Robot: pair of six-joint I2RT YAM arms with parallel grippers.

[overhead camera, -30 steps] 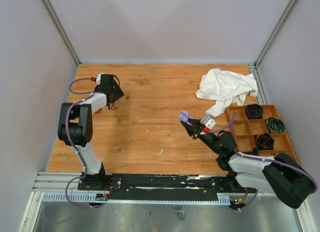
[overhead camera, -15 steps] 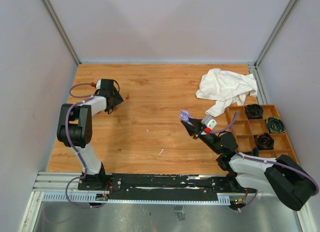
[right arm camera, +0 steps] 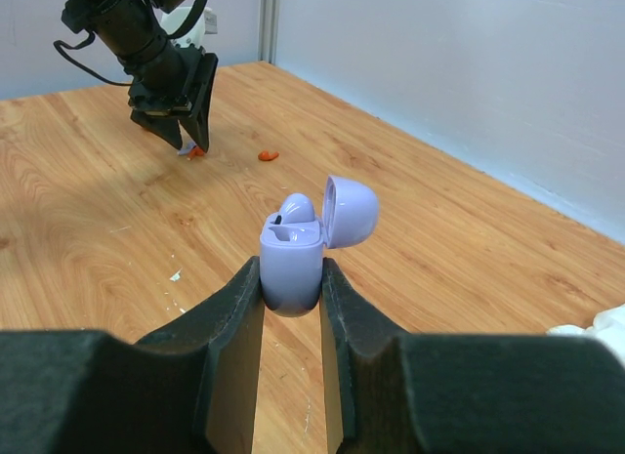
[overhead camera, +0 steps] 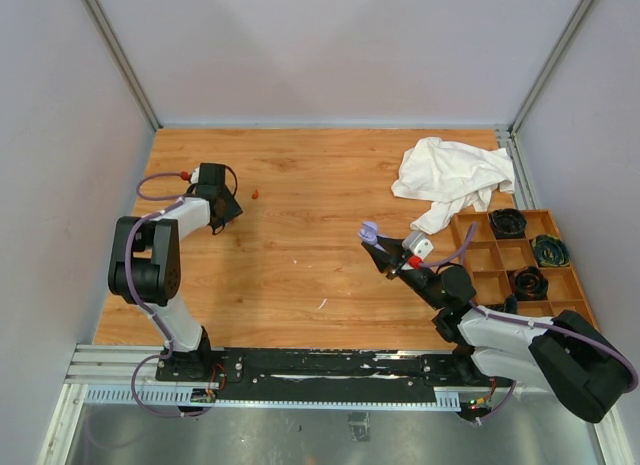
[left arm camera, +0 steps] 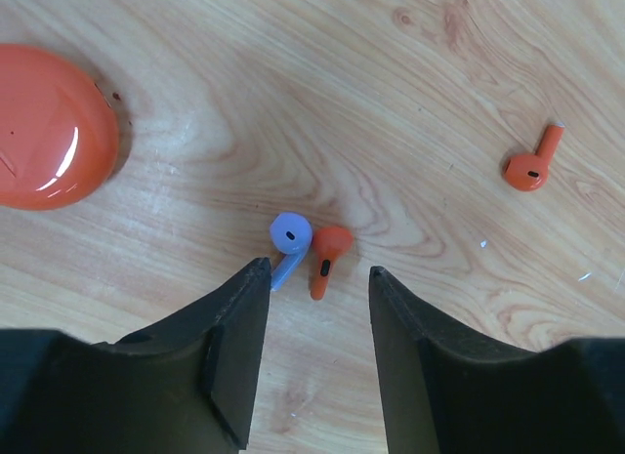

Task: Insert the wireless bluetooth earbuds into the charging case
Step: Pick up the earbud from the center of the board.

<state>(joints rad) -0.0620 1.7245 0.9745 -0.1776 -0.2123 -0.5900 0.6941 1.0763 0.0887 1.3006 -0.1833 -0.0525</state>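
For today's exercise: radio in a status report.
Left gripper open, straddling lavender earbud and orange earbud, lying side by side. Right gripper shut on lavender case, lid open.

White links and black joints make up the left arm [overhead camera: 150, 260] and the right arm [overhead camera: 510, 335]. A lavender cable [overhead camera: 150, 180] loops along each, with a red knob [overhead camera: 185, 173] at the wrist. The left gripper [left arm camera: 317, 268] and right gripper [right arm camera: 291, 264] have matte black, wedge-shaped fingers [left arm camera: 229, 347].

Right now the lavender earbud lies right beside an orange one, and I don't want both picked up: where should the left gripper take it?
Probably by its stem, from straight above. The lavender earbud has a round head that all but touches the orange earbud. Its stem slants away, though, leaving bare wood between the two stems for one finger. The left gripper hangs open over both.
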